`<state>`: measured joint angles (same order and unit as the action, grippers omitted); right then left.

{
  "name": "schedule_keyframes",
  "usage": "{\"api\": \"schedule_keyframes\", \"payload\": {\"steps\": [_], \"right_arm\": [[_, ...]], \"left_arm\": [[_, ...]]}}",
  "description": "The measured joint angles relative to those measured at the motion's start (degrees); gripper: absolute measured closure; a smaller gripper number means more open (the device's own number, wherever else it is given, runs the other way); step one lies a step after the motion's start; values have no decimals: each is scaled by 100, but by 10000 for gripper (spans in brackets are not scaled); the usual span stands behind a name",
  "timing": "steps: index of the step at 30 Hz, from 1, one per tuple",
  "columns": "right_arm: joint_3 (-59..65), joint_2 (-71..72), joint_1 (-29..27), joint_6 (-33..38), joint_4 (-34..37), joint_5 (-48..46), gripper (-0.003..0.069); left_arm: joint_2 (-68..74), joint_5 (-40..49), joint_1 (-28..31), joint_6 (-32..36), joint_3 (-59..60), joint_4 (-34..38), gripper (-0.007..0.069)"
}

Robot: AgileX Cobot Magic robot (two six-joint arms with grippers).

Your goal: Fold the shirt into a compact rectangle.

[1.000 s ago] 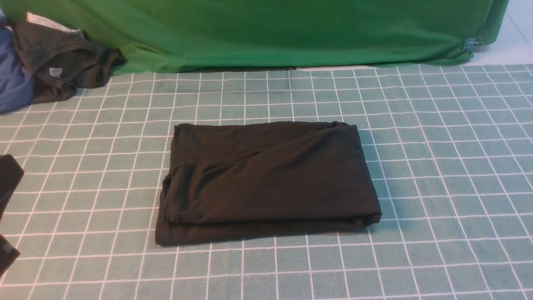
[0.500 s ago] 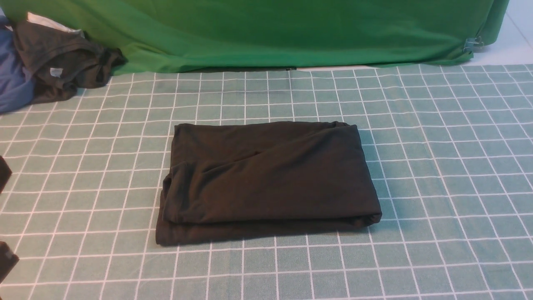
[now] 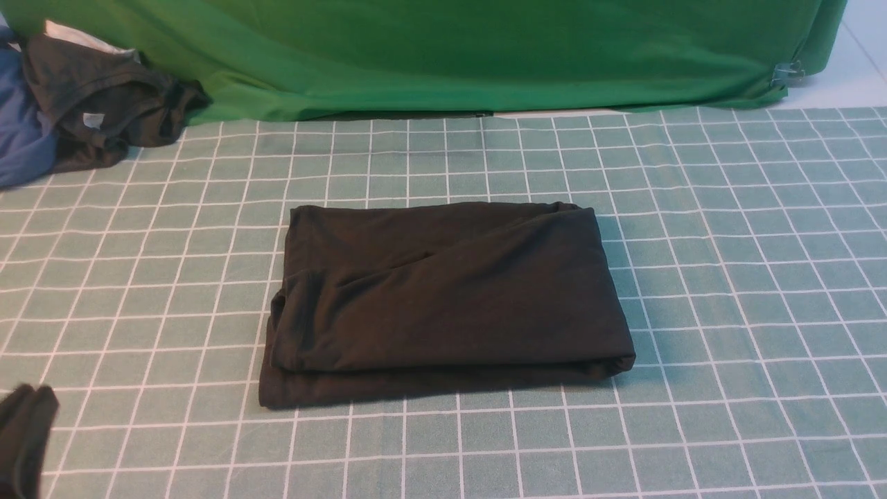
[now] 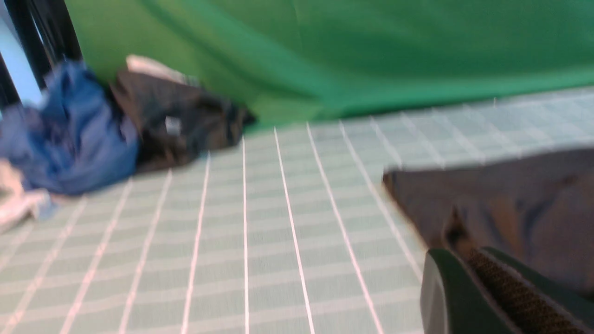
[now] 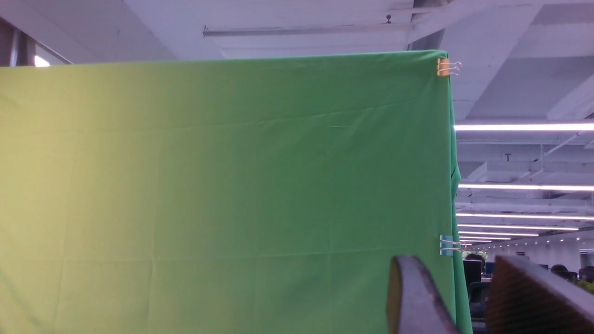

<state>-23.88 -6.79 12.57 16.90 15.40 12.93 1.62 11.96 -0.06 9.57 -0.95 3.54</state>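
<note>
The black shirt [image 3: 443, 298] lies folded into a rectangle in the middle of the checked tablecloth [image 3: 727, 242], print hidden. My left gripper [image 3: 24, 433] is a blurred dark shape at the near left corner, well clear of the shirt. In the left wrist view the left gripper [image 4: 464, 253] is shut with nothing between its fingers, and the shirt [image 4: 510, 195] lies just beyond its tip. My right gripper [image 5: 452, 260] is outside the front view. It points up at the green backdrop [image 5: 232, 185], open and empty.
A dark grey garment [image 3: 104, 97] with a small white tag and a blue garment [image 3: 21, 138] are piled at the far left corner. The green backdrop [image 3: 450, 55] closes off the back of the table, with a binder clip [image 3: 786, 73] at its right end.
The left gripper has moved from the left edge down to the near left corner of the front view. The shirt has not moved.
</note>
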Motion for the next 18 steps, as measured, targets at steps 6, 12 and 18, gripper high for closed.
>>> {"api": "schedule_keyframes", "payload": {"steps": [6, 12, 18], "right_arm": [[0, 1, 0, -2, 0, -7, 420], [0, 1, 0, -2, 0, -7, 420], [0, 1, 0, -8, 0, -7, 420]], "left_arm": [[-151, 137, 0, 0, 123, -14, 611], [-162, 137, 0, 0, 123, -25, 611], [-162, 137, 0, 1, 123, -30, 611]]}}
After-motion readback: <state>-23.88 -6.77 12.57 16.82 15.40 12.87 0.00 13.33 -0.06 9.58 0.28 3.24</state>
